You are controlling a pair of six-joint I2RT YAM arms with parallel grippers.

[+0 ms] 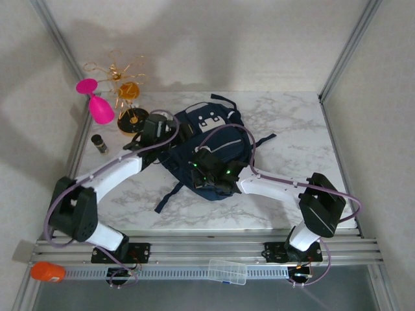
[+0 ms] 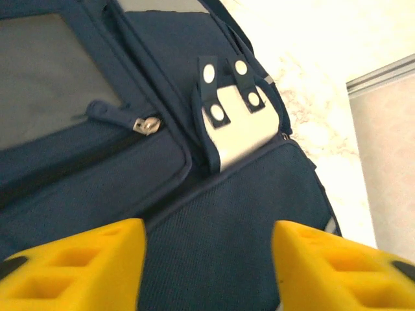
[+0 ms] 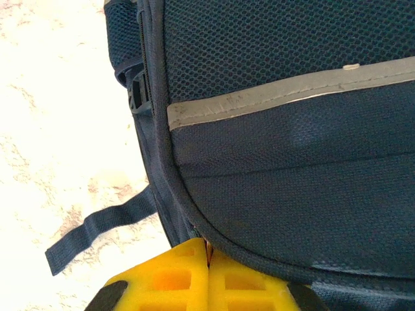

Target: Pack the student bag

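Observation:
The student bag (image 1: 217, 123), navy with a white buckle patch (image 2: 237, 126), lies in the middle of the marble table. My left gripper (image 2: 207, 243) hovers open over the bag's front pocket, yellow fingers (image 2: 84, 265) wide apart with only navy fabric between them; it reaches in from the bag's left side (image 1: 174, 133). A zip pull (image 2: 149, 124) and a grey panel (image 2: 39, 78) lie beyond it. My right gripper (image 3: 208, 259) is shut, its tips pressed against the bag's (image 3: 292, 162) piped edge at the near end (image 1: 202, 175). Whether anything thin is pinched I cannot tell.
A pink goblet (image 1: 97, 103), a gold wire stand (image 1: 123, 78) and a small dark cylinder (image 1: 99, 144) stand at the back left. A clear plastic case (image 1: 227, 271) rests on the front rail. A loose strap (image 3: 97, 230) trails on the marble.

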